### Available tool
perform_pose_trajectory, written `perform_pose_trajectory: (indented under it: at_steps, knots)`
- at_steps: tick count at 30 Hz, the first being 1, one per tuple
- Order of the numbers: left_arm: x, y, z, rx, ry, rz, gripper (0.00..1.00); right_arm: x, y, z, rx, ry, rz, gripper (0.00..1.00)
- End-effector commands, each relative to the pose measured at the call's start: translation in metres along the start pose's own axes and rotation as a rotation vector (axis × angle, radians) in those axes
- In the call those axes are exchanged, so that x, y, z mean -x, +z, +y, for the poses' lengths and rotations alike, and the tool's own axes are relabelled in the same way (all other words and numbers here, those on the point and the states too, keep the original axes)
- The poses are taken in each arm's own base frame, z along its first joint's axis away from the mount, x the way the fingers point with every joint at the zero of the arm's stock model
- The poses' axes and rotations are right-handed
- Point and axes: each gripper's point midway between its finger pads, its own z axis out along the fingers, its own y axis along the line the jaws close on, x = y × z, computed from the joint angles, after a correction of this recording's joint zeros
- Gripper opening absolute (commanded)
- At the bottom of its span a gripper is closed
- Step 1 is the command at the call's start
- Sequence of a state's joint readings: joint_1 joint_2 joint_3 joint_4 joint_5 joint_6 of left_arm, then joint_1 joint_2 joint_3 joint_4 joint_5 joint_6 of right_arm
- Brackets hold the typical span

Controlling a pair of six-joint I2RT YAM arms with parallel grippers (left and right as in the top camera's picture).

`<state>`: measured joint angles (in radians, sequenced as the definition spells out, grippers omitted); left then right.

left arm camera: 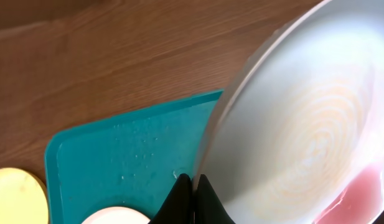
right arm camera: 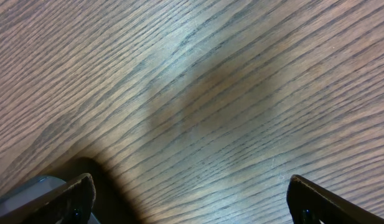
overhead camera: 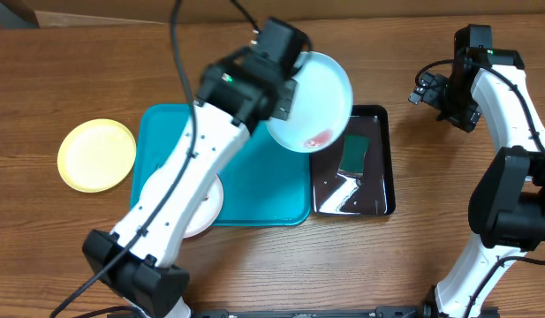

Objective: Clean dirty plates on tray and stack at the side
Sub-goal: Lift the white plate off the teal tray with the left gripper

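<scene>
My left gripper (overhead camera: 286,99) is shut on the rim of the pale blue plate (overhead camera: 323,93) and holds it tilted in the air over the right edge of the turquoise tray (overhead camera: 166,132) and the black tray. In the left wrist view the fingertips (left arm camera: 193,186) pinch the plate's edge (left arm camera: 304,112). A pink-red smear (overhead camera: 318,139) sits at the plate's low side. The white plate (overhead camera: 208,208) lies on the tray's front, partly under my left arm. The yellow-green plate (overhead camera: 97,155) lies on the table left of the tray. My right gripper (right arm camera: 192,199) is open and empty over bare wood at the far right (overhead camera: 428,90).
A glossy black tray (overhead camera: 381,119) with a green sponge (overhead camera: 354,152) stands right of the turquoise tray, wet inside. The turquoise tray (left arm camera: 129,149) shows water drops. Bare wooden table lies around them.
</scene>
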<state>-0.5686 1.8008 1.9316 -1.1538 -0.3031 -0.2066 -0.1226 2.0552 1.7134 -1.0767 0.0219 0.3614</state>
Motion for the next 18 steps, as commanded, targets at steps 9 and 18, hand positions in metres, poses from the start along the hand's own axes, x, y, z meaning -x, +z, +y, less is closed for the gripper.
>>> perform_pose_trajectory:
  at_steps: [9, 18]
  knots:
    - [-0.004, -0.027, -0.036, 0.204, 0.150, -0.113, 0.04, 0.006, -0.013, 0.006, 0.025, -0.006, -0.032, 1.00]
    - [-0.016, -0.037, -0.064, 0.308, 0.231, -0.188, 0.04, 0.006, -0.013, 0.006, 0.025, -0.006, -0.032, 1.00]
